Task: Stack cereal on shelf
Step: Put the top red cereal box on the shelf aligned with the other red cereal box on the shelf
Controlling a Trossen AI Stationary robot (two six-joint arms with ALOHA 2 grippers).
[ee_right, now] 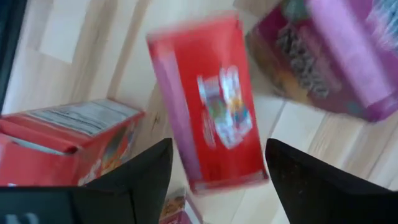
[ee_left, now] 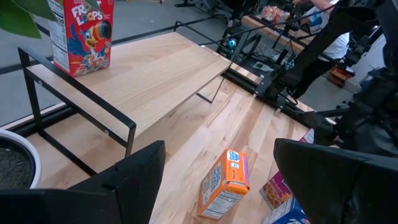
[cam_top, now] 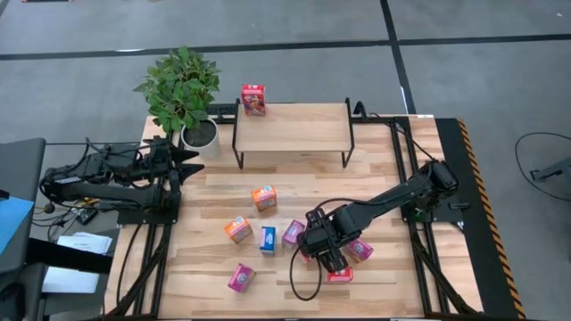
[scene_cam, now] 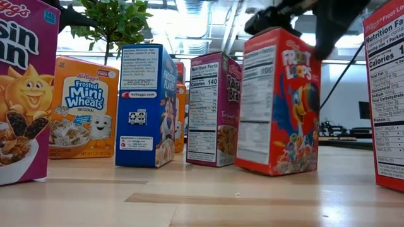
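1. Eight cereal boxes stand loose on the table's near half, and we count one more already up on the shelf [cam_top: 292,127], a red box [cam_top: 253,99] at its far left corner.
2. Nearest the front edge stands a magenta box [cam_top: 241,277]; right of it, a red box [cam_top: 340,274] sits just beside our right gripper [cam_top: 323,254], with another magenta box [cam_top: 359,250] touching or nearly touching it.
3. Our right gripper hangs over that cluster, jaws spread and holding nothing; in the right wrist view a red box [ee_right: 211,102] lies between the fingers [ee_right: 127,180], not yet pinched.
4. Farther in stand an orange box [cam_top: 237,229], a blue box [cam_top: 268,239] and a purple one [cam_top: 293,233], then another orange box [cam_top: 263,198] close to the shelf's front legs.
5. We judge these cartons light, stiff-edged but crushable, and fairly slick; taking one across its narrow sides near mid-height should keep it from pivoting.
6. Our left gripper [cam_top: 189,160] waits at the table's left edge beside the potted plant [cam_top: 183,94], jaws spread, empty.
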